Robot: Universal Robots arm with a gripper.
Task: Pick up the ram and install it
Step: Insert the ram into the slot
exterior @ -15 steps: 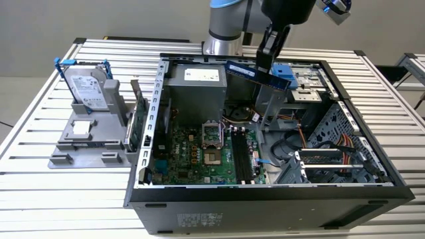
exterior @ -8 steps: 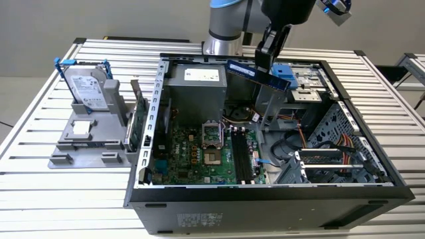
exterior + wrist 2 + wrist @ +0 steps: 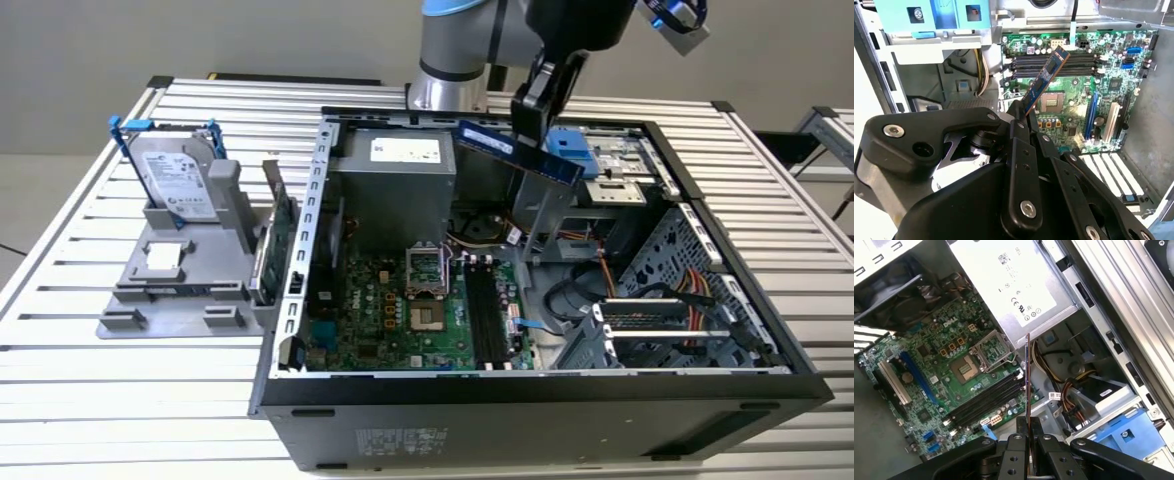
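One ram [image 3: 491, 141] sits clamped in the gripper [image 3: 531, 132]; both above the motherboard [image 3: 400, 305].

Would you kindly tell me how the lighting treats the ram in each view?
Exterior view: even light; the ram, held by the gripper, stands out over the shaded case interior. Second wrist view: the ram shows against the well-lit motherboard, the gripper dark in front. First wrist view: the ram is edge-on; the power supply is washed bright, deep shadow beside it.
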